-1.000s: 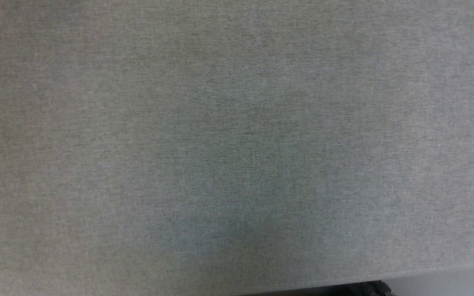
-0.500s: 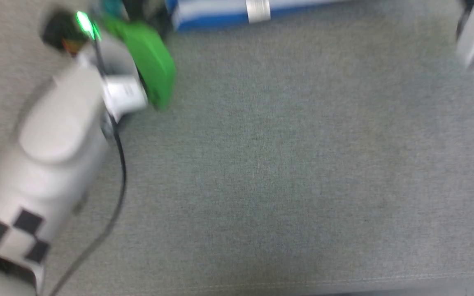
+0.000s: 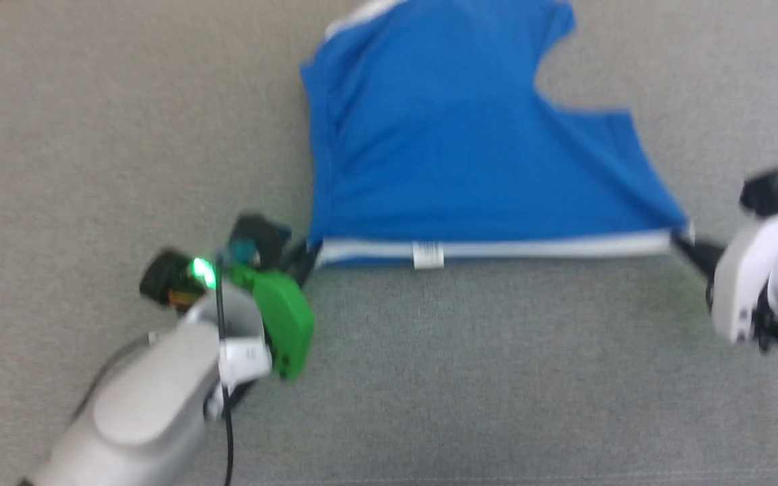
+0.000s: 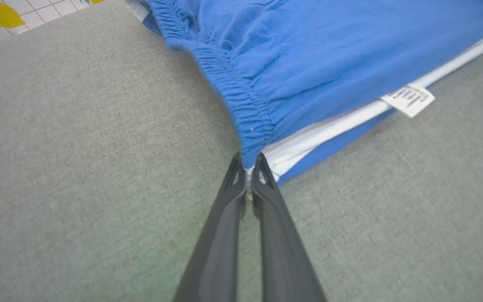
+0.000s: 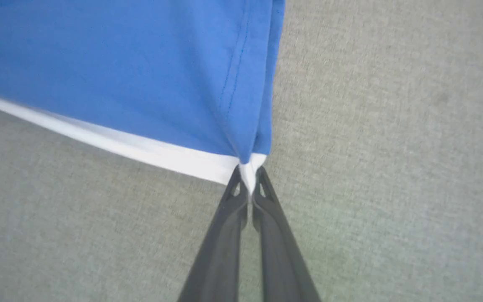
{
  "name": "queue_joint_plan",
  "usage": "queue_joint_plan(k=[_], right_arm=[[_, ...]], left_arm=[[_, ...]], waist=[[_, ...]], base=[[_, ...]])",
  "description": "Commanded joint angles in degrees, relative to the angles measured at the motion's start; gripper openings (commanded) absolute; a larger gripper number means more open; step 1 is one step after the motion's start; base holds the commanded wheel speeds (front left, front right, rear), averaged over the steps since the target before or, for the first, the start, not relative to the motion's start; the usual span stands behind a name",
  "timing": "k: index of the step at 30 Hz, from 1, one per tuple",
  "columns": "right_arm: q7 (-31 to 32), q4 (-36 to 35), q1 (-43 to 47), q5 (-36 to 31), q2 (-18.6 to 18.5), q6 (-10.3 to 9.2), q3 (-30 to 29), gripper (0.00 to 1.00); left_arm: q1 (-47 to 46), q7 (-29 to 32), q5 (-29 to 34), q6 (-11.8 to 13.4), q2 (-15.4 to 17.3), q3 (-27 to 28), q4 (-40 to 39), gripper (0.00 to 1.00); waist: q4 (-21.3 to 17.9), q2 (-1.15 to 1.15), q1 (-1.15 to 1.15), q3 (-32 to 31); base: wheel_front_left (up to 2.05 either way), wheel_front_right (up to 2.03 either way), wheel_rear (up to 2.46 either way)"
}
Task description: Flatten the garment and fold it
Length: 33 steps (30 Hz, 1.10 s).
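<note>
Looking down from the head camera, I see the blue shorts spread on the grey fabric surface, in the upper middle of that view. Their white-trimmed edge lies nearest me, drawn into a straight line between my two claws. My left gripper is pinched tight on the corner where the gathered elastic hem meets the white band, with cloth nipped between the fingertips. My right gripper is clamped the same way on the opposite white corner. A small white label hangs from the trim, nearer the left gripper. It carries several lines of fine print, too small for me to read. A green cover and a lit green lamp show on my left wrist. The head picture is blurred.
</note>
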Motion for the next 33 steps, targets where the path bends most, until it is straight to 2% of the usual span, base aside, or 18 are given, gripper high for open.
queue_joint_plan(k=[1, 6, 12, 20, 26, 33], right_arm=[[1.14, -0.49, 3.07, 0.62, -1.40, -0.55, -0.87, 0.00], [3.97, -4.88, 12.36, 0.01, -3.20, -0.55, -3.34, 0.00], [6.36, -9.03, 24.32, -1.83, -3.71, -0.55, -11.15, 0.00], [11.76, -15.98, 38.15, -6.38, -1.85, -0.55, -21.97, 0.00], [14.47, -23.15, 40.56, -8.85, 1.44, -0.55, -28.95, 0.00], [18.33, -30.61, 35.74, -8.23, 3.38, -0.55, -34.27, 0.00]], left_arm=[[2.55, -0.26, -0.59, 1.36, 1.81, 0.06, -0.45, 0.00], [9.41, -0.28, -1.76, 3.61, 3.42, -0.94, -4.37, 0.00], [17.63, 0.18, -2.54, 6.02, 4.52, -3.58, -9.68, 0.00], [25.04, 1.21, -3.13, 8.47, 5.66, -6.59, -15.28, 0.00], [25.50, 1.89, -2.78, 8.82, 5.52, -7.58, -17.34, 0.00], [19.76, 2.60, -0.80, 8.51, 5.32, -6.31, -20.69, 0.00]], waist=[[1.02, 0.00, 0.01, -5.61], [1.71, 0.00, 0.01, -9.15], [2.52, 0.00, 0.01, -12.33], [3.11, 0.00, 0.01, -13.62], [3.45, 0.00, 0.01, -12.68], [4.88, 0.00, 0.01, -9.33]], base=[[0.00, 0.00, 0.00], [0.00, 0.00, 0.00], [0.00, 0.00, 0.00], [0.00, 0.00, 0.00], [0.00, 0.00, 0.00], [0.00, 0.00, 0.00]])
